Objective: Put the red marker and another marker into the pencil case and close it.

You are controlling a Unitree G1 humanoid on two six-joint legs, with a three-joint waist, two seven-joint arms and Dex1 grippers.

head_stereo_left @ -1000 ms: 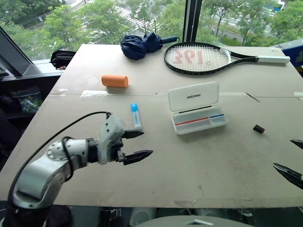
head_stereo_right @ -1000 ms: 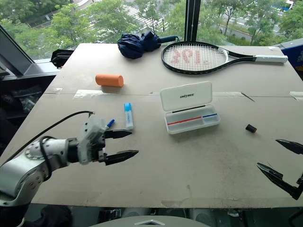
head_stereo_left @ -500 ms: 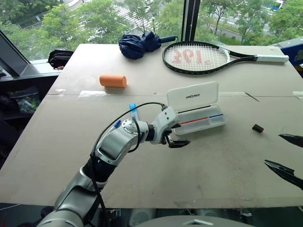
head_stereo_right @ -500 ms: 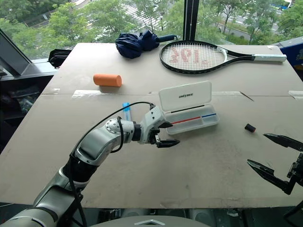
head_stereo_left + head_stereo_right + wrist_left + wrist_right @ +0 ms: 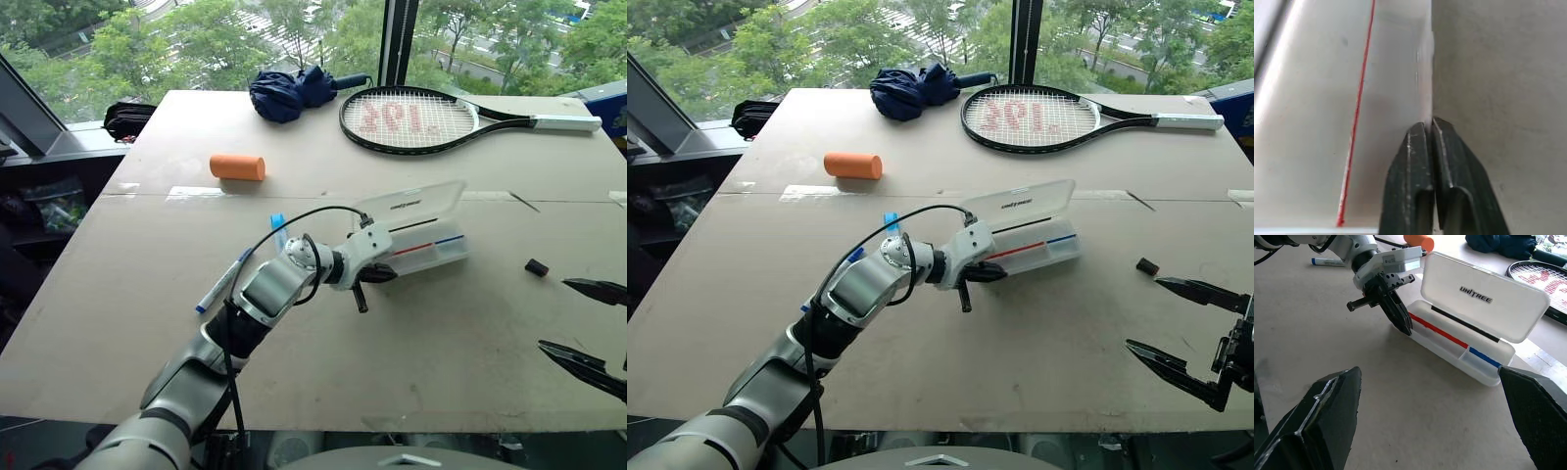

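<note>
The pencil case (image 5: 431,253) lies open mid-table, its "UNITREE" lid (image 5: 1484,298) raised, with a thin red-and-blue stripe in the translucent tray. My left gripper (image 5: 378,275) is shut, fingertips (image 5: 1420,134) pressed together at the tray's front wall near its left end, and nothing shows between them. A blue-capped marker (image 5: 223,284) lies on the table to the left, behind my left arm. The red marker is out of view. My right gripper (image 5: 1143,313) hovers open at the table's right edge, empty and well away from the case.
A blue-and-white tube (image 5: 277,225) lies beside the left forearm. A small black cap (image 5: 535,266) sits right of the case. An orange cylinder (image 5: 237,166), a folded navy umbrella (image 5: 292,93) and a tennis racket (image 5: 421,119) lie farther back.
My left arm swung right from the table's left side to the case's left end, and its gripper went from open to shut. The lid now leans at a different angle.
</note>
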